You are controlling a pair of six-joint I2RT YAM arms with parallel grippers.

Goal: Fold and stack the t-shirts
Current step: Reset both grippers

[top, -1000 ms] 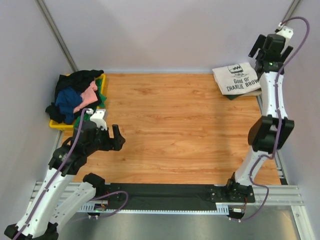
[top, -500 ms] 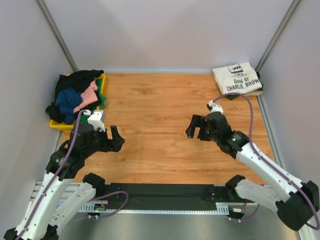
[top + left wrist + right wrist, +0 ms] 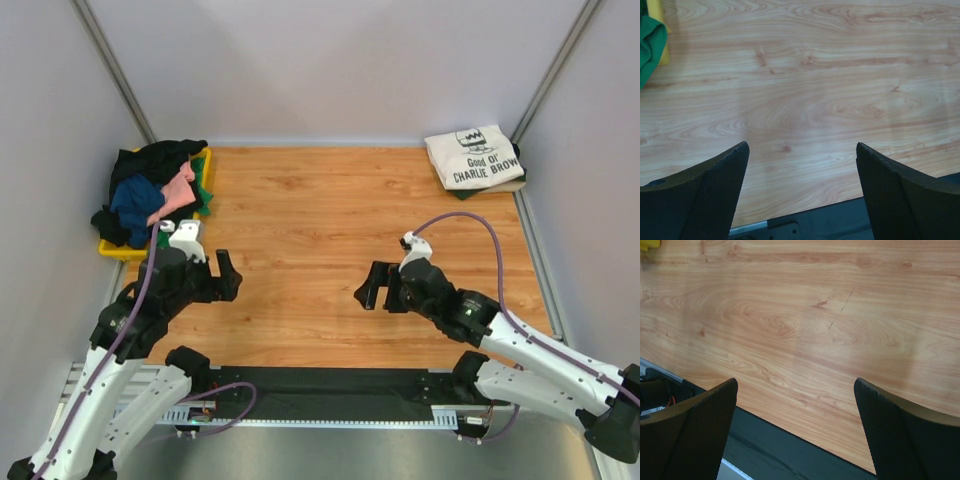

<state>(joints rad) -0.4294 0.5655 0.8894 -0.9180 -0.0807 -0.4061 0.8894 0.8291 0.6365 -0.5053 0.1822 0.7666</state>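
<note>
Between your left fingers (image 3: 705, 200) you see bare counter (image 3: 815, 100); they stand wide and hold nothing, same as your right fingers (image 3: 900, 435). Far beyond the right fingers lies the folded cream t-shirt (image 3: 474, 157). Near the left fingers, beyond them, the t-shirt heap (image 3: 150, 190) fills the yellow tray (image 3: 118, 249).

Top view: tray (image 3: 120, 250) mostly buried under the shirt heap (image 3: 150, 195), only bits of yellow rim show. Can't count the shirts. Cream shirt (image 3: 473, 157): print clipped at the fold. Whatever's under it shows only a dark green edge (image 3: 512, 186).

Left wrist: green cloth (image 3: 650, 42) cut by upper-left edge.

Right wrist: yellow scrap (image 3: 649, 244) in upper-left corner, can't tell what.

Left fingers (image 3: 705, 195) and right fingers (image 3: 695, 432) run off the bottom edge.
</note>
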